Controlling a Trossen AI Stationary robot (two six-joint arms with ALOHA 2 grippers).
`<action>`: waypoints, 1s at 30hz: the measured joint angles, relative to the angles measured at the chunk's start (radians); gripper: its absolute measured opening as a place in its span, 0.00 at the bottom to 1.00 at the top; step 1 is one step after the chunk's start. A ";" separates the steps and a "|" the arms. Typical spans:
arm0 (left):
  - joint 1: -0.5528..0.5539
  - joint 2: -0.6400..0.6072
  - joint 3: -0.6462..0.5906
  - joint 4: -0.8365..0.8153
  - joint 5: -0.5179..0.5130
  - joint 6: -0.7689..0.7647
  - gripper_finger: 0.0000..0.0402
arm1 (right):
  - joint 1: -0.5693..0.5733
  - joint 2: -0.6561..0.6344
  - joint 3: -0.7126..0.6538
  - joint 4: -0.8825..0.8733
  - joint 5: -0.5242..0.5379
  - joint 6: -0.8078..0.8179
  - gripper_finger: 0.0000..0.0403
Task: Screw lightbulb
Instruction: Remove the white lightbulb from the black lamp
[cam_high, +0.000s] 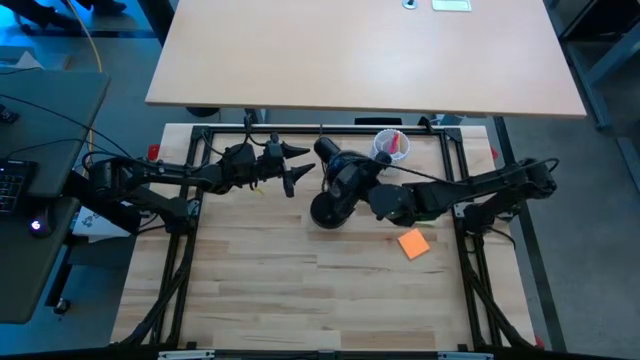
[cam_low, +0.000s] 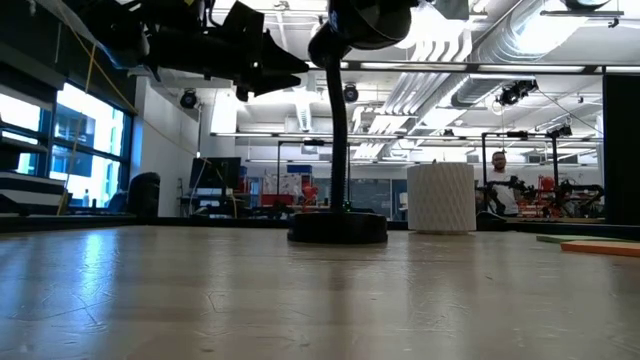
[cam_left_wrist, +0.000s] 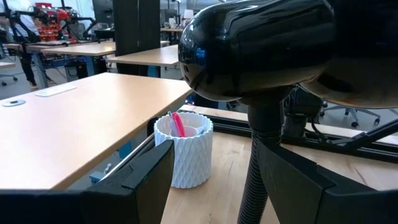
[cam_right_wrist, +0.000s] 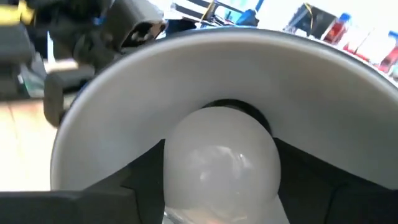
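Note:
The black desk lamp stands on its round base (cam_high: 325, 212) at mid-table, with its head (cam_high: 338, 162) bent over. The white lightbulb (cam_right_wrist: 221, 162) sits in the mouth of the lamp's white-lined shade (cam_right_wrist: 249, 74), in front of the dark socket; its screw base does not show. My right gripper (cam_high: 362, 190) is at the lamp head from the right, part open around the bulb. My left gripper (cam_high: 300, 167) hovers open just left of the lamp head. In its wrist view the lamp's neck (cam_left_wrist: 261, 155) shows between its fingers, a little beyond them. My right gripper has the lightbulb's rounded glass (cam_right_wrist: 186, 180) between its two fingers, one on each side. The fingers come from the table's right and point into the shade. The bulb is clear of the table, inside the shade's rim. How it meets the socket is hidden behind the bulb.
A white ribbed cup (cam_high: 390, 146) with a red item stands just behind the lamp, at the far right. An orange note (cam_high: 413, 243) lies on the table to the right of the lamp base. A person shows in the room beyond (cam_low: 498, 165).

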 joint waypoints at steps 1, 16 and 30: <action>0.000 0.000 0.000 0.000 0.000 0.000 0.56 | 0.000 0.000 0.000 0.000 -0.001 -0.048 0.58; 0.000 0.000 0.000 0.000 0.000 0.000 0.56 | 0.003 0.002 0.000 -0.034 -0.001 -1.191 0.60; 0.000 0.000 0.000 0.000 0.000 -0.007 0.56 | 0.003 0.001 0.000 -0.052 0.011 -0.970 0.60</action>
